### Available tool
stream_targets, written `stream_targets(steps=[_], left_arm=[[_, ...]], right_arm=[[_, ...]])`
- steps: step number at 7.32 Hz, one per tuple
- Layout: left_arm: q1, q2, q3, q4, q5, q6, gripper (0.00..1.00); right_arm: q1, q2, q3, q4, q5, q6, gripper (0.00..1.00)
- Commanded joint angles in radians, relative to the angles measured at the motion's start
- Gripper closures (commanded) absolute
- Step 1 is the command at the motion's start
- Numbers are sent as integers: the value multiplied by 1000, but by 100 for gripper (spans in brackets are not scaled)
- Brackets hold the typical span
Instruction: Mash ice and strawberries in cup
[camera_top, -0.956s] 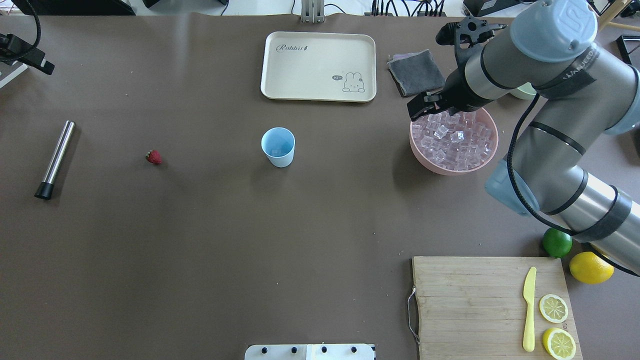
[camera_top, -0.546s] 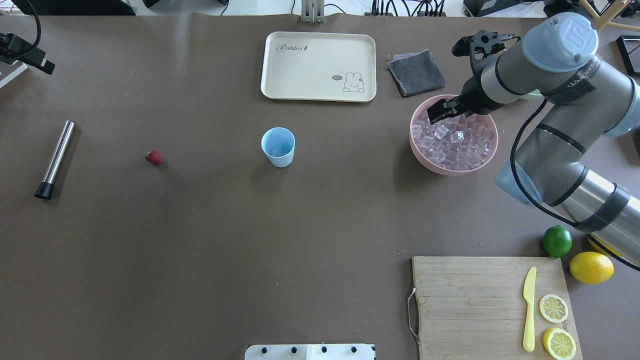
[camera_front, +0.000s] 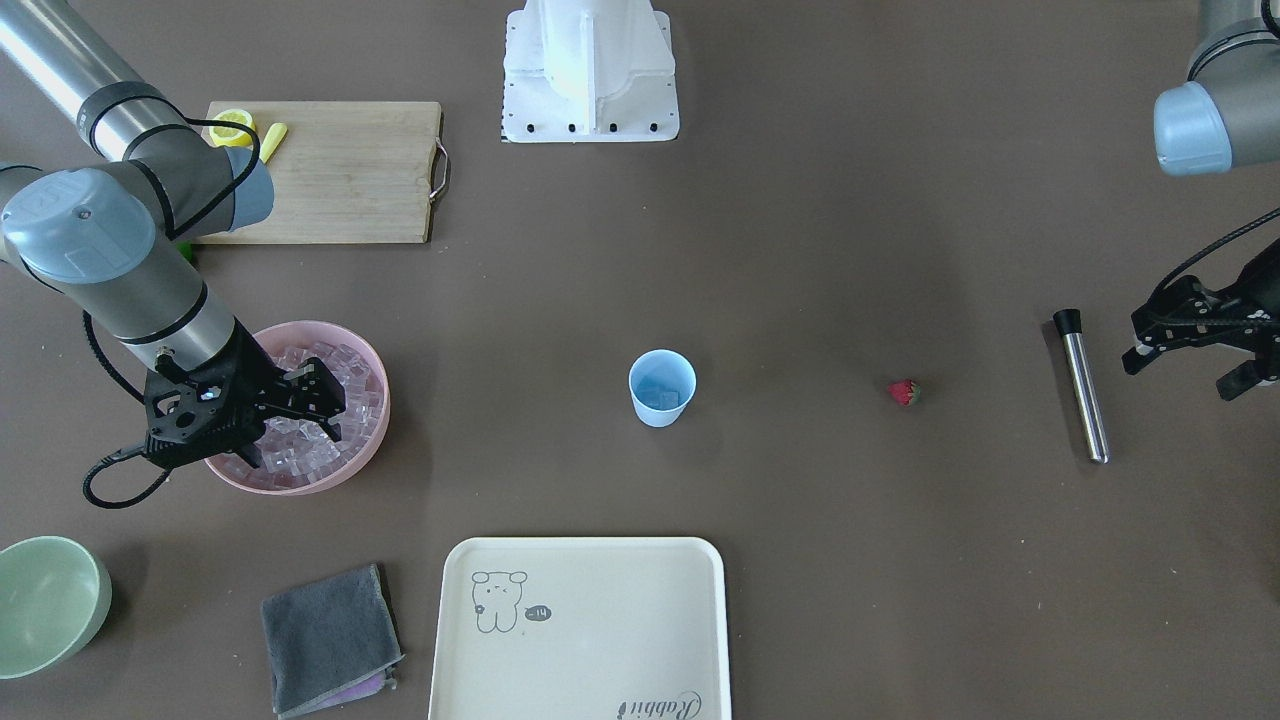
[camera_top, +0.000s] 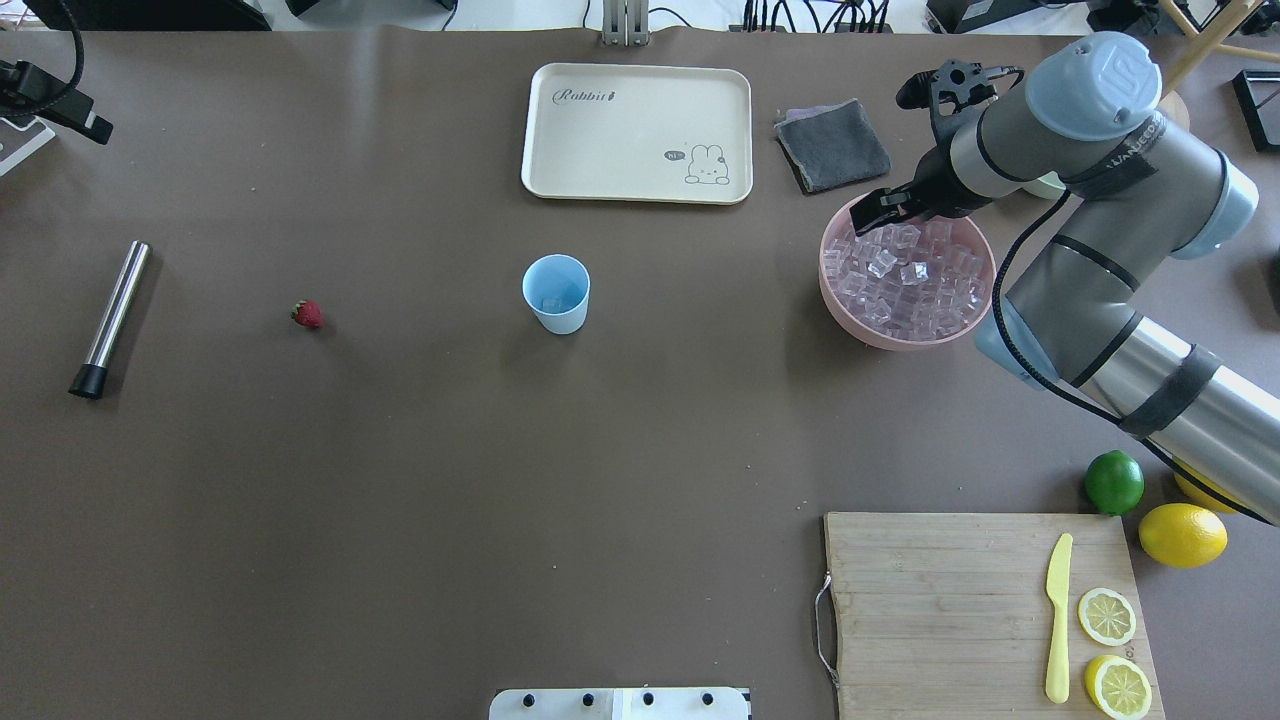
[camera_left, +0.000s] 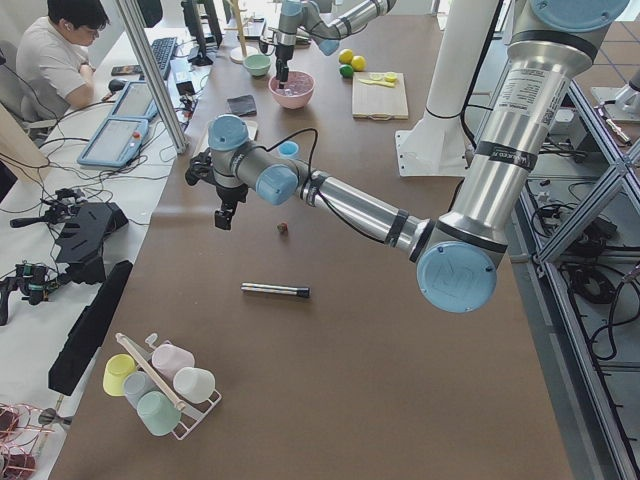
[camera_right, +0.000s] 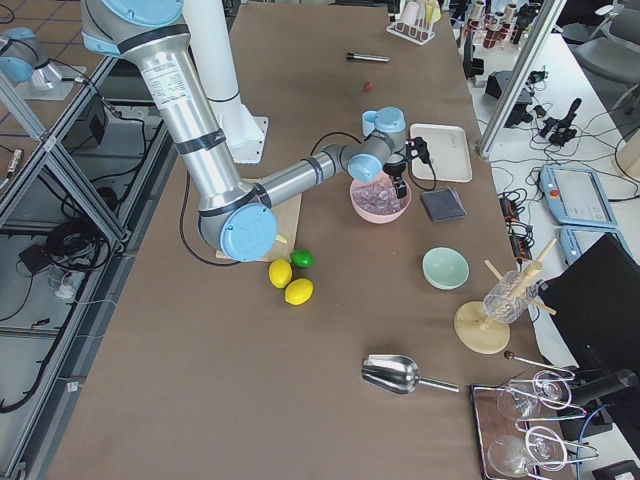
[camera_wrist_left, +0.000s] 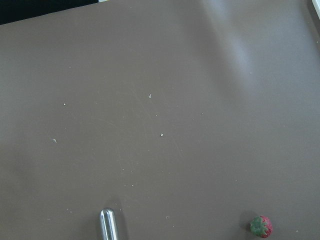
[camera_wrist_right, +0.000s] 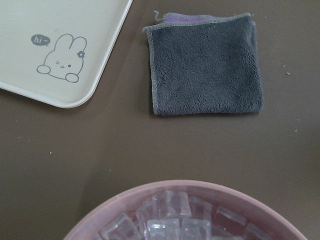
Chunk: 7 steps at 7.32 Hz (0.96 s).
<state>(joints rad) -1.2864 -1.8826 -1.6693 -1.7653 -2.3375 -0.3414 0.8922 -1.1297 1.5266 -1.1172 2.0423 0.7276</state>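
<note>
Lowered since before, right gripper (camera_front: 297, 430) hangs jaws apart, empty, over ice (camera_top: 910, 285) at pink bowl's (camera_top: 900, 343) eleven o'clock, cup (camera_top: 556, 293) centred, strawberry (camera_top: 308, 314) at its nine o'clock; slick cubes may squirt free

light blue cup (camera_top: 556, 292), red strawberry (camera_top: 308, 314), pink bowl (camera_top: 885, 338)

Tray (camera_top: 636, 133) lettered "Rabbit", "hi~" (speech bubble (camera_wrist_right: 41, 39))

Cup (camera_top: 556, 293) between strawberry (camera_top: 308, 315) and bowl (camera_top: 835, 310)
</note>
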Motion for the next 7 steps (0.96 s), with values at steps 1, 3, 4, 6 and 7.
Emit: stream_targets(steps=[1, 3, 4, 6, 7], left_arm=[[1, -6, 3, 1, 1, -1, 2], [1, -7, 9, 1, 1, 2, 2], [1, -7, 9, 1, 1, 1, 2], [1, -6, 5, 0, 1, -1, 2], [1, -6, 5, 0, 1, 1, 2]], right_arm=[[-18, -1, 0, 5, -2, 3, 13], [-35, -1, -5, 3, -11, 4, 13], [-35, -1, -5, 3, -11, 3, 13], [-35, -2, -6, 3, -11, 6, 16], [-39, -2, -5, 5, -11, 44, 17]])
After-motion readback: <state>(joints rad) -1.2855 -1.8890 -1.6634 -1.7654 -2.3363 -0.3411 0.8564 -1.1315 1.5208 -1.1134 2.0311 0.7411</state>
